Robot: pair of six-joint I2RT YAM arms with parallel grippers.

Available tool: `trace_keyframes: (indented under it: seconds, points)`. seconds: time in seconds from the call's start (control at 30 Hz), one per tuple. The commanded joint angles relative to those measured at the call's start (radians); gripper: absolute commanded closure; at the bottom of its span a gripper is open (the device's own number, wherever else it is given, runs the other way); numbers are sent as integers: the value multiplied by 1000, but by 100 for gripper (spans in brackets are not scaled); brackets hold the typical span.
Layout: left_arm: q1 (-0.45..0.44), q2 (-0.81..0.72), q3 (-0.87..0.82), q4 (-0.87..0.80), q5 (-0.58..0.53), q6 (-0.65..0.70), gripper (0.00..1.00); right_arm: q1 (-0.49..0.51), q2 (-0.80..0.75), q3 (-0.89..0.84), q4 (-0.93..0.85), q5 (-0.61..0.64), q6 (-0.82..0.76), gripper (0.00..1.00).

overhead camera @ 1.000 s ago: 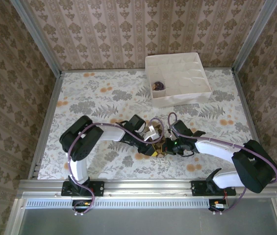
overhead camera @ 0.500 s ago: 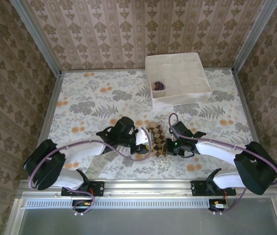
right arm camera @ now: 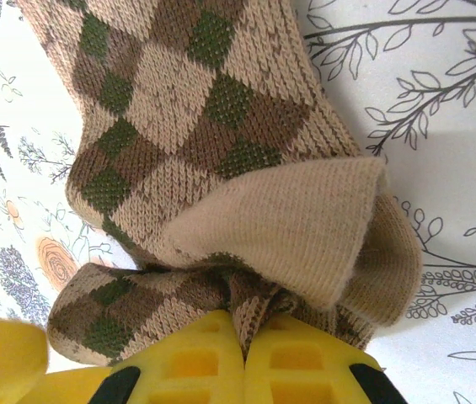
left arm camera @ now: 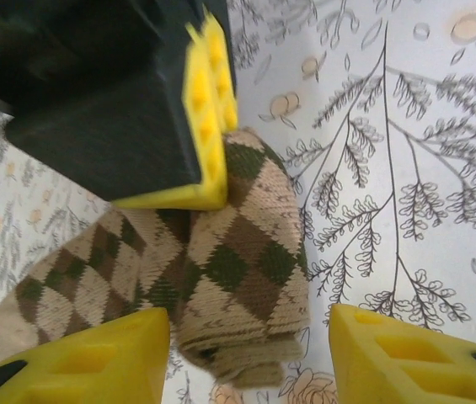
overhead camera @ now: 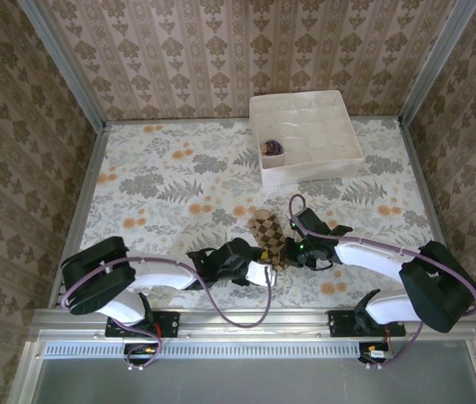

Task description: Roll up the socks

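Bright, even, soft-shadowed light overhead; wrist close-ups slightly blurred at near edges.

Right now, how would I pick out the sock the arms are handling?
Look at the flowered table, towards the middle of its near edge. The sock lies there. It is checked in tan, brown and green diamonds, unlike the purple sock in the white box.

A white cardboard divider box [overhead camera: 313, 171] with many small cells sits at the far right of the worktop [overhead camera: 162, 168], which is printed with grey ferns and orange flowers. Patterned wallpaper [overhead camera: 221, 50] lines the walls.
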Motion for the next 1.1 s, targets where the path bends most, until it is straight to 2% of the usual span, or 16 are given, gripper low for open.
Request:
trace_keyframes:
  seconds: [0.0,0.3,0.37,0.43,0.57,0.7,0.83,0.93,1.07]
  points:
    - [-10,50,23,83,-67,27,50,-3,36,-13,-81,49,12,100]
    - [-10,187,55,104,-135,-9,57,-3,28,-18,-83,46,13,100]
    - [-10,211,67,93,-156,-27,65,-2,21,-20,-79,53,9,100]
    - [-9,230,79,65,-165,-42,79,-2,12,-22,-78,59,5,100]
    - [-7,235,107,-16,-138,-73,99,-2,-2,-19,-83,71,-8,100]
    - [4,221,125,-89,-84,-112,100,-2,-33,-22,-78,82,-15,91]
    - [53,195,151,-182,60,-178,100,-2,-84,-26,-87,102,-17,77]
    - [89,185,165,-234,160,-218,100,-2,-118,-23,-101,111,-27,73]
    - [117,198,213,-326,250,-261,100,-2,-156,-18,-117,119,-40,62]
